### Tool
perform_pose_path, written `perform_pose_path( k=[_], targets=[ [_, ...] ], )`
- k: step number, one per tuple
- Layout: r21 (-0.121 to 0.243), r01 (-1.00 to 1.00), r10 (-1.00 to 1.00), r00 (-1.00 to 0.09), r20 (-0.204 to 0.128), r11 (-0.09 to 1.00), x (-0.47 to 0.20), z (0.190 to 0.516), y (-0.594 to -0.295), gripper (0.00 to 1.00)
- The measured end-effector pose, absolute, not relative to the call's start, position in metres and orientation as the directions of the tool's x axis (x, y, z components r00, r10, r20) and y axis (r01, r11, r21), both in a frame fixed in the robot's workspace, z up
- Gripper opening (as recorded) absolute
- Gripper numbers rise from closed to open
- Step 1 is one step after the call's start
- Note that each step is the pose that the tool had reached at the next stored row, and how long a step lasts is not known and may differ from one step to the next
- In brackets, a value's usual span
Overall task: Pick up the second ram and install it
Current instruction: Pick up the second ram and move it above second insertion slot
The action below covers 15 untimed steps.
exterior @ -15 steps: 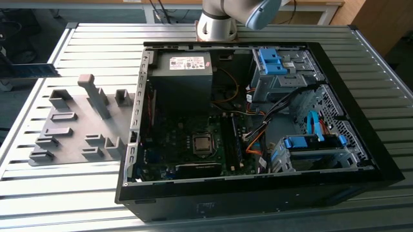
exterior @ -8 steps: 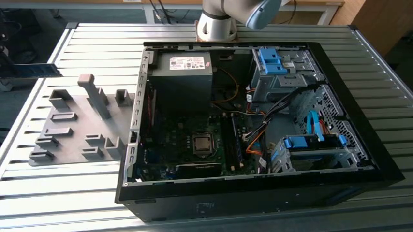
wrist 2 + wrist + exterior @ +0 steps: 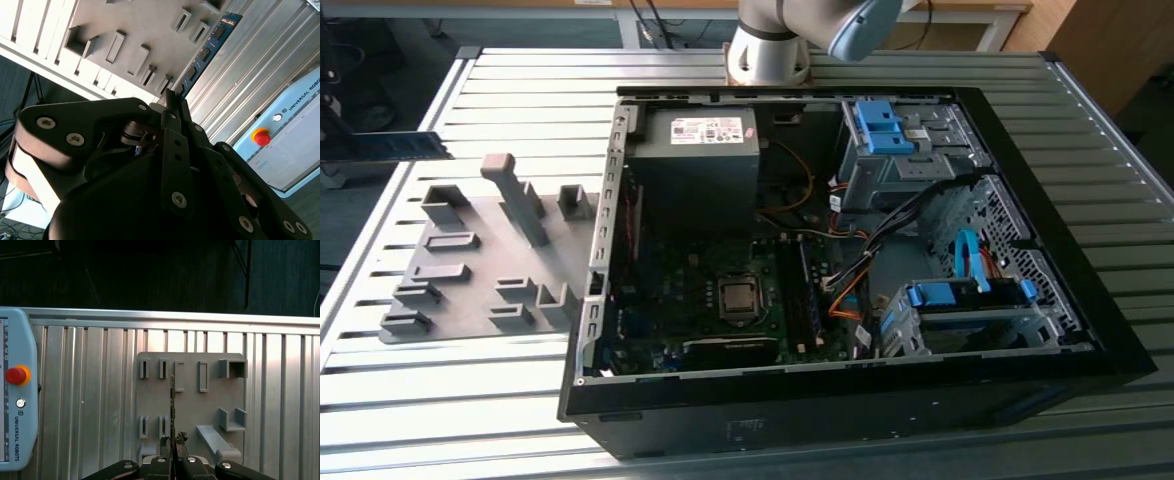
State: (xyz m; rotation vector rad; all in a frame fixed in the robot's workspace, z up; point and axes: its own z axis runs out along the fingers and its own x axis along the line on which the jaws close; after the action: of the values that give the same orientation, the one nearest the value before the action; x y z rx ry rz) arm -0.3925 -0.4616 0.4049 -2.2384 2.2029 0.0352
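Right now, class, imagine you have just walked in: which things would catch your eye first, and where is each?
The open computer case dominates the exterior view, lying on the slatted metal table with its motherboard exposed. At the exterior view's left lies a grey holder plate. In the first wrist view the pincer grips the second ram edge-on, with that plate behind it.

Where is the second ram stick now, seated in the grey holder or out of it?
Out. The gripper is shut on the second ram, holding it clear of the slots of the grey holder.
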Motion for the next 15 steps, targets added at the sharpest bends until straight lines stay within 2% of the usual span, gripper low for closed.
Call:
perform_pose_path(
  k=[15],
  targets=[
    [0.015,-1.0,-1.0,0.016,-0.017,-0.016,-0.3876,0.4049,-0.4616,0.14]
  ],
)
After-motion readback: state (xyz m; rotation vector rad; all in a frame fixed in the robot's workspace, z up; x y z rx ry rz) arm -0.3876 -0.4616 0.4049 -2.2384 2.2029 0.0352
